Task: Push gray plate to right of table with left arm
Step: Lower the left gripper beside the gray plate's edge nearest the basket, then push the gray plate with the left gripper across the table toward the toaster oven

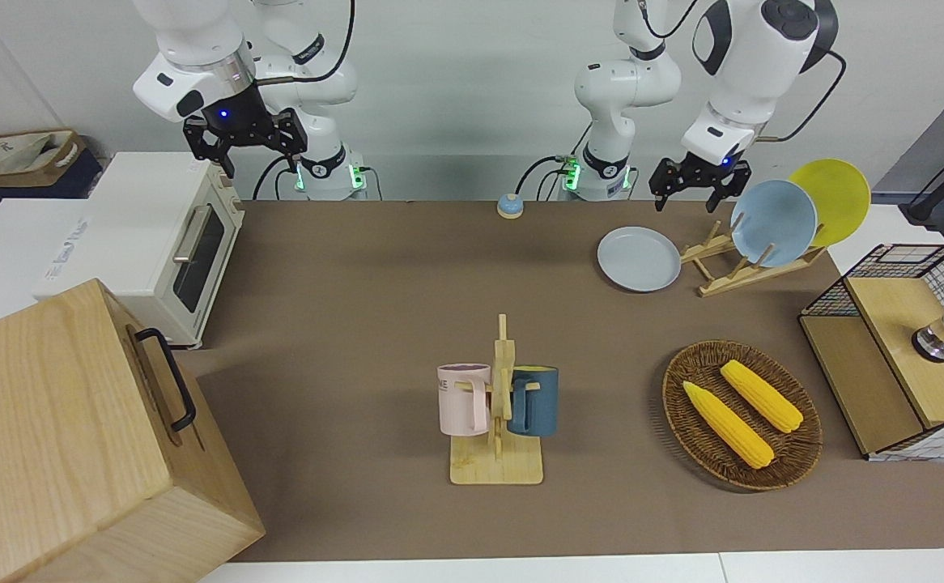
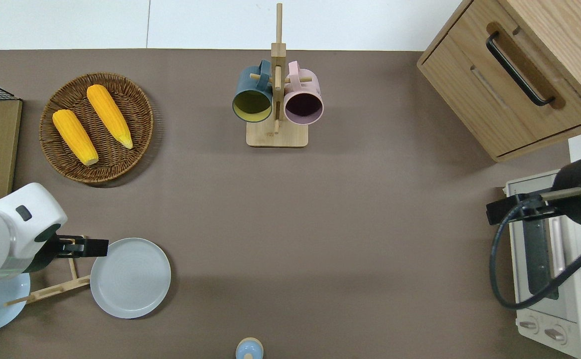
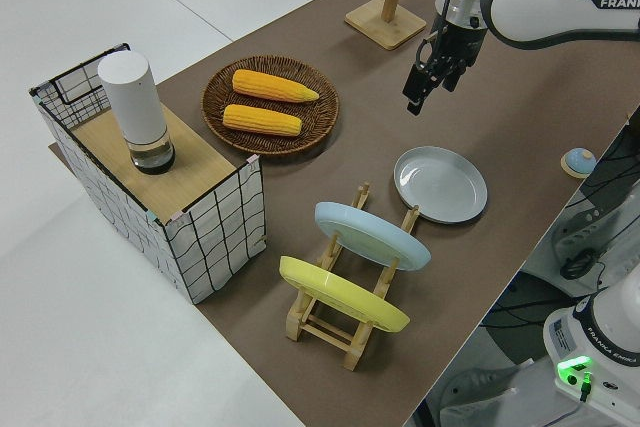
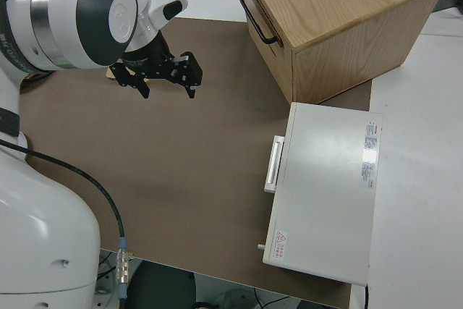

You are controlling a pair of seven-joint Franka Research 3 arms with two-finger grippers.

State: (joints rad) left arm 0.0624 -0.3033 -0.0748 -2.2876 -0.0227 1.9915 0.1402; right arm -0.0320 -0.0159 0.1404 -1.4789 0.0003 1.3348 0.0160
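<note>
Left gripper (image 2: 98, 246) open, raised beside gray plate (image 2: 130, 277) rim.

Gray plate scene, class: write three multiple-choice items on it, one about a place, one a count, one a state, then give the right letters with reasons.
1. Where does the gray plate lie?
A. flat on the table, beside the wooden plate rack
B. in the wicker basket
C. on the toaster oven

2. How many corn cobs are in the basket?
A. one
B. two
C. four

3. The left end effector is:
A. shut on the plate
B. open, holding nothing
C. out of view

Key: 1 A, it rests on the brown top by the rack. 2 B, two yellow cobs lie side by side. 3 B, its fingers stand apart in the front view.
</note>
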